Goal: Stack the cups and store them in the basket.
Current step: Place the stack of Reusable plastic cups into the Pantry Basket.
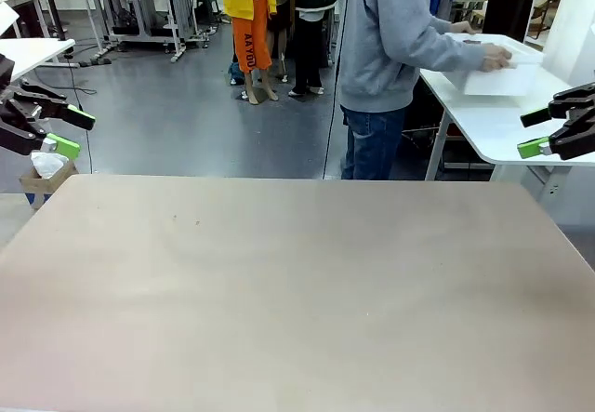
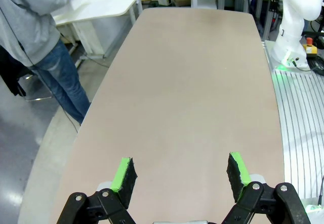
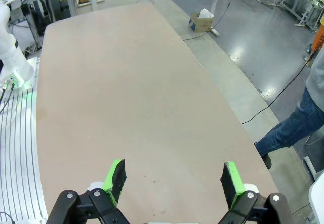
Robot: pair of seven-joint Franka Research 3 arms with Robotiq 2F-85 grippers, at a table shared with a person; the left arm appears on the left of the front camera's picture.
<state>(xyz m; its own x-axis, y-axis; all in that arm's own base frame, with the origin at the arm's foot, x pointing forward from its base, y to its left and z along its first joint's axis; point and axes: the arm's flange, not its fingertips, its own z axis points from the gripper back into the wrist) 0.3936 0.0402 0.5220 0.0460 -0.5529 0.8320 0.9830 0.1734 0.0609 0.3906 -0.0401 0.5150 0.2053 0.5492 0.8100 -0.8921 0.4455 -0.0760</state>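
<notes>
The table (image 1: 297, 282), the largest item in the scene, presents a bare tan-beige surface across the front view and both wrist views; no stacking and no storing can be confirmed from its present condition, so the task is judged to be at its start, with all steps left. The cups and the basket are not on the table, and their location and appearance cannot be told from these views. A person (image 1: 390, 49) in a grey top and blue jeans stands beyond the far edge, turned toward a white side table (image 1: 502, 114), with a hand (image 1: 495, 56) resting on a flat white object (image 1: 497, 79); what that object is cannot be told. The 2 arms are parked at the table's sides. The left gripper (image 1: 67, 130) hangs off the left edge, jaws apart and empty, its green pads (image 2: 121, 174) standing well apart above bare tabletop. The right gripper (image 1: 534, 131) hangs off the right edge, jaws spread wide and empty.
</notes>
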